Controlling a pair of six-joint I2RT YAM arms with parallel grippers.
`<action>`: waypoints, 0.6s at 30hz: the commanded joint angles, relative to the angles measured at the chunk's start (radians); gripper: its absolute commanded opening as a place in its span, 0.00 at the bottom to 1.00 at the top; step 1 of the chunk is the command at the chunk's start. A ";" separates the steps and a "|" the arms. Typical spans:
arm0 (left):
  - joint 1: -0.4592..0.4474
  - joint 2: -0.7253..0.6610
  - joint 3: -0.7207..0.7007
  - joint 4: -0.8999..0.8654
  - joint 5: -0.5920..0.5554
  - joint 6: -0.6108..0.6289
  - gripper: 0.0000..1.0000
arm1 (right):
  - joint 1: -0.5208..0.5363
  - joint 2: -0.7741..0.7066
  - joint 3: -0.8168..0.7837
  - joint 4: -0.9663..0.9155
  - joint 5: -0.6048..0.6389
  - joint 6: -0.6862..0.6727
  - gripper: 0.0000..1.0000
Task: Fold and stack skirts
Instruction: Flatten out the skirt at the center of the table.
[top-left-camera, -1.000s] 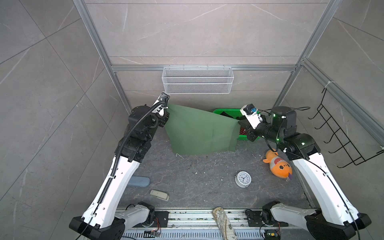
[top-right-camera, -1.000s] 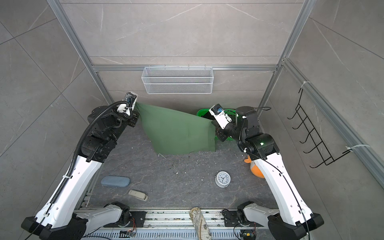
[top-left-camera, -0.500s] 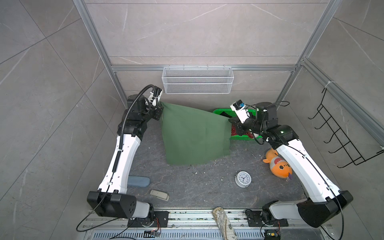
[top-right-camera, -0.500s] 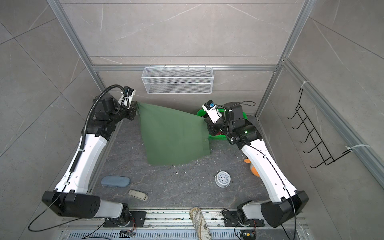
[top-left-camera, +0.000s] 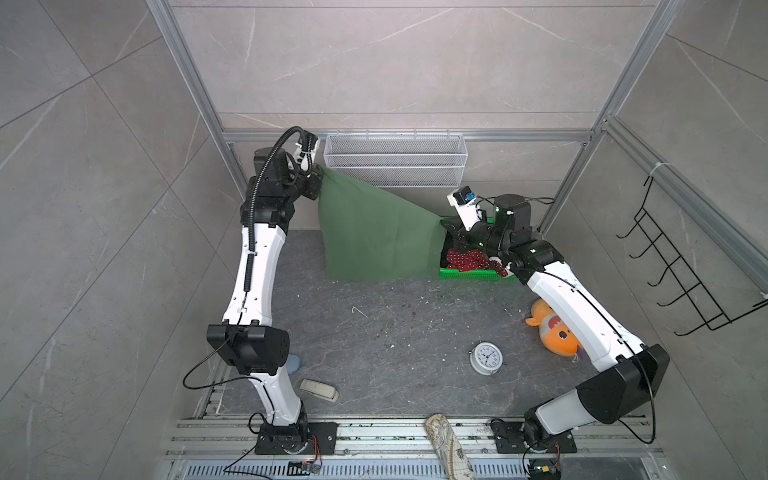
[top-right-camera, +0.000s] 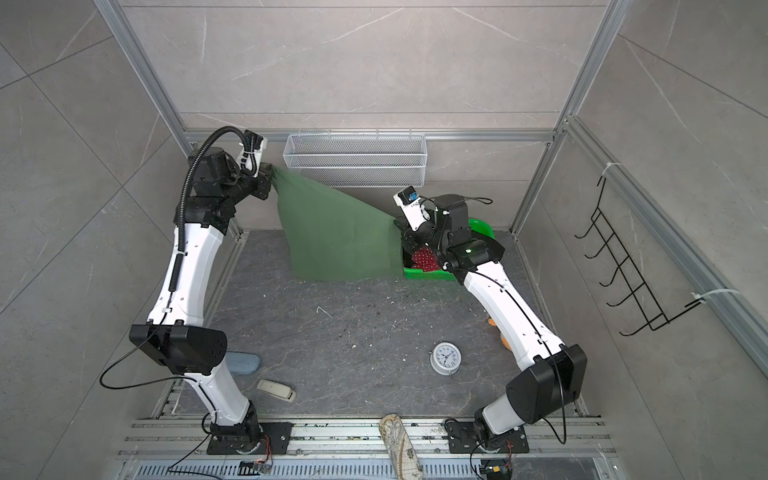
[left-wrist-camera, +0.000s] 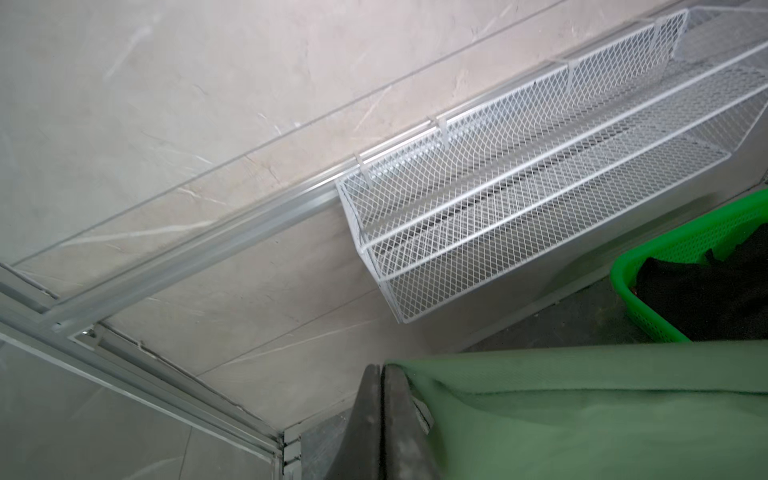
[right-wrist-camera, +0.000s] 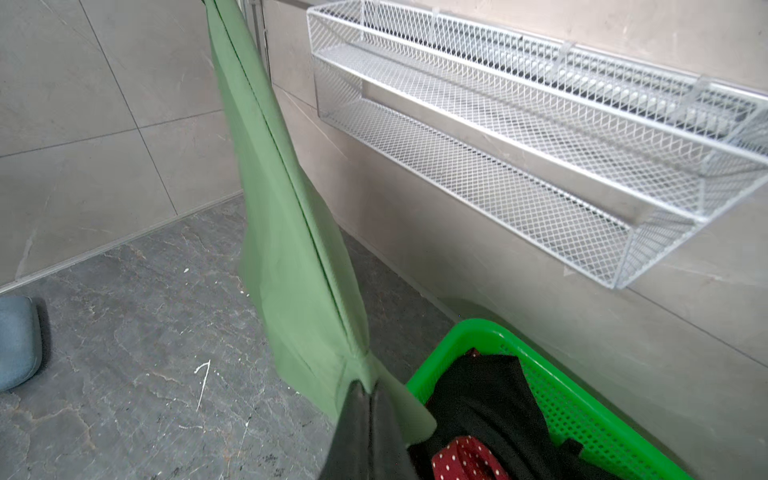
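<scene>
At the near edge lies a patterned cloth roll (top-left-camera: 449, 451). Just beyond it, on the dark tabletop (top-left-camera: 374, 332), a small beige object (top-left-camera: 319, 390) and a blue-grey case (top-right-camera: 243, 363) sit near left. A white alarm clock (top-left-camera: 486, 358) stands near right, with an orange plush fish (top-left-camera: 555, 328) further right, partly behind the right arm.

Farther back, the olive green skirt (top-left-camera: 374, 237) hangs spread between the two arms. The left gripper (left-wrist-camera: 380, 374) is raised at far left, jaws pressed together on the skirt's upper corner. The right gripper (right-wrist-camera: 368, 390) sits lower, over the basket's left end, jaws clamped on the other top corner, so the top edge slopes down to the right. The hem reaches about table level; contact cannot be told.

At the back, right of centre, a green plastic basket (top-left-camera: 469, 274) holds the red polka-dot skirt (top-left-camera: 465, 259) and the black skirt (right-wrist-camera: 490, 399), both crumpled. A white mesh shelf (top-left-camera: 395, 164) hangs on the far wall.
</scene>
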 joint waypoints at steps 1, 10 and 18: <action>0.051 -0.126 -0.085 0.064 -0.077 0.011 0.00 | -0.003 -0.064 -0.056 -0.004 -0.015 -0.044 0.00; 0.052 -0.598 -0.844 0.146 -0.043 -0.018 0.00 | 0.122 -0.209 -0.401 -0.105 -0.055 -0.109 0.00; 0.051 -0.880 -1.149 0.053 -0.102 -0.139 0.00 | 0.269 -0.268 -0.599 -0.267 -0.063 0.054 0.00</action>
